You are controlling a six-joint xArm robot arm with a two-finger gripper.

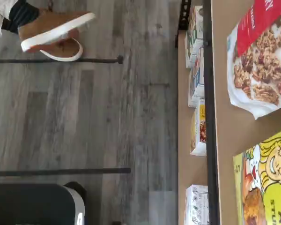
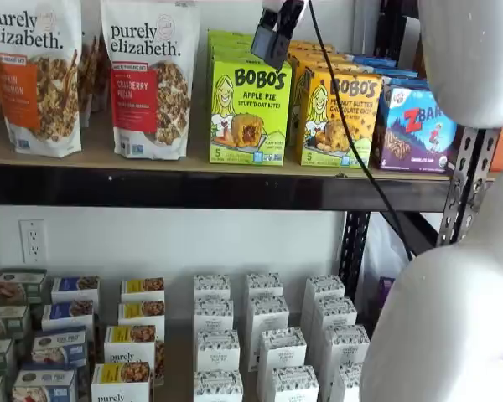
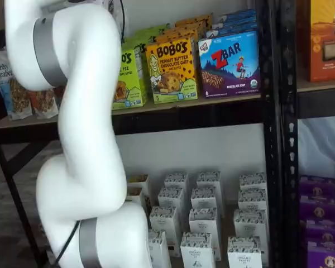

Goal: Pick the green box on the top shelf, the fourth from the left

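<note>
The green box, a lime Bobo's Apple Pie carton, stands upright at the front of the top shelf, with more green cartons behind it. It also shows in the wrist view, and in a shelf view the arm partly hides it. My gripper hangs from the view's top edge, just in front of and above the box's upper right corner. Its black fingers are side-on, so no gap can be read. Nothing is in them.
A yellow-orange Bobo's Peanut Butter box stands right of the green box, then a ZBar box. A Purely Elizabeth cranberry bag stands to its left. Small white boxes fill the lower shelf. A person's shoe is on the floor.
</note>
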